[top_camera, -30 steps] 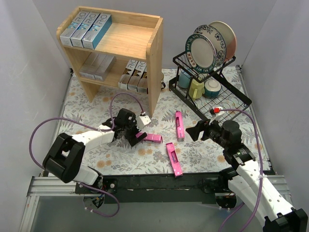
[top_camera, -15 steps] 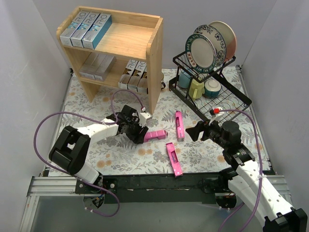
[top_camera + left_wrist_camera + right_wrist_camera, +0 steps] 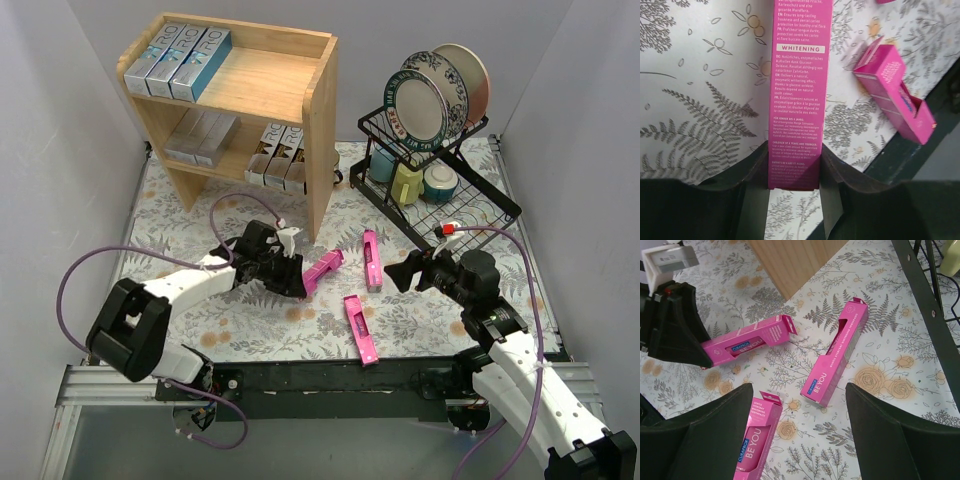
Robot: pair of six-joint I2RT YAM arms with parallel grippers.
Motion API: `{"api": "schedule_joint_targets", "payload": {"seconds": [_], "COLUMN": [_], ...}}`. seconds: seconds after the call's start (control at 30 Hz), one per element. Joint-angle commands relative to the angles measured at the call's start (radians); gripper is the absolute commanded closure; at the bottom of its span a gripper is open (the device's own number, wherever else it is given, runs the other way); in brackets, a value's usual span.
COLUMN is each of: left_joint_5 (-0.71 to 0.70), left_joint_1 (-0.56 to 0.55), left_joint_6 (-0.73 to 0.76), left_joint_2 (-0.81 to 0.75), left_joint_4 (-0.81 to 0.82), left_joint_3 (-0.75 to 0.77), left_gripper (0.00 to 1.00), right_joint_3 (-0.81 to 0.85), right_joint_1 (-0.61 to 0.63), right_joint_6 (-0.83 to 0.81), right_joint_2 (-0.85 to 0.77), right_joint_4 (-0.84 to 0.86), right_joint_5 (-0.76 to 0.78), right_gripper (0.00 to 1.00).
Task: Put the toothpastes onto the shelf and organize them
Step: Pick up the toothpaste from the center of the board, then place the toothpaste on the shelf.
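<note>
My left gripper (image 3: 296, 276) (image 3: 794, 167) is shut on one end of a hot pink toothpaste carton (image 3: 324, 268) (image 3: 800, 85), which points away from it toward the shelf's foot. Two more pink toothpastes lie on the floral mat: one (image 3: 372, 259) (image 3: 837, 357) near the middle, one (image 3: 360, 328) (image 3: 757, 440) close to the front edge. My right gripper (image 3: 406, 272) (image 3: 799, 390) hangs open above them, holding nothing. The wooden shelf (image 3: 290, 90) stands at the back left, with silver-teal cartons (image 3: 180, 60) on top and silver-white (image 3: 200, 135) and brown-gold ones (image 3: 280, 155) on the lower tier.
A black wire dish rack (image 3: 470, 195) with plates (image 3: 430, 100) and cups (image 3: 407, 183) stands at the back right. Grey walls close in on both sides. A black rail (image 3: 330, 378) runs along the table's near edge.
My left gripper has shut on the pink carton and swung it; its far end has turned from lying flat rightward to pointing up toward the shelf. The right arm has not moved.
</note>
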Motion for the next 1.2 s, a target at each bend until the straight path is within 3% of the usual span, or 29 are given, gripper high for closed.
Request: {"api": "schedule_joint_targets", "payload": {"seconds": [0.0,0.17,0.5,0.67,0.8,0.87,0.97,1.17], "left_joint_5": [0.082,0.108,0.119,0.087,0.073,0.037,-0.023,-0.066], "left_joint_1": [-0.003,-0.009,-0.021,-0.027,-0.029,-0.029,-0.029,-0.027], "left_joint_6": [-0.174,-0.304,-0.632,-0.702,-0.719,-0.711,-0.699,-0.736], "left_joint_2": [-0.162,-0.267,-0.428,-0.515,-0.586,-0.586,-0.553,-0.439], "left_joint_4": [0.102,0.203,0.459,0.467,0.394,0.282,0.147,0.049], "left_joint_3": [-0.064,-0.147,-0.221,-0.193,-0.049,0.032,0.192,0.475], "left_gripper": [0.66,0.78,0.78,0.78,0.77,0.77,0.77,0.8], "right_joint_3": [-0.003,-0.015,-0.058,-0.035,-0.021,-0.009,0.002,0.028], "right_joint_1": [-0.004,-0.002,-0.002,-0.002,-0.002,-0.004,-0.004,-0.002], "right_joint_6": [-0.004,0.046,0.244,0.232,0.186,0.16,0.129,0.083], "right_joint_2": [-0.002,0.026,0.15,0.167,0.123,0.11,0.092,0.075], "right_joint_4": [0.048,0.087,0.376,0.368,0.294,0.265,0.22,0.159], "right_joint_5": [-0.01,-0.065,-0.273,-0.261,-0.205,-0.178,-0.148,-0.117], "right_gripper": [0.17,0.17,0.17,0.17,0.17,0.17,0.17,0.17]}}
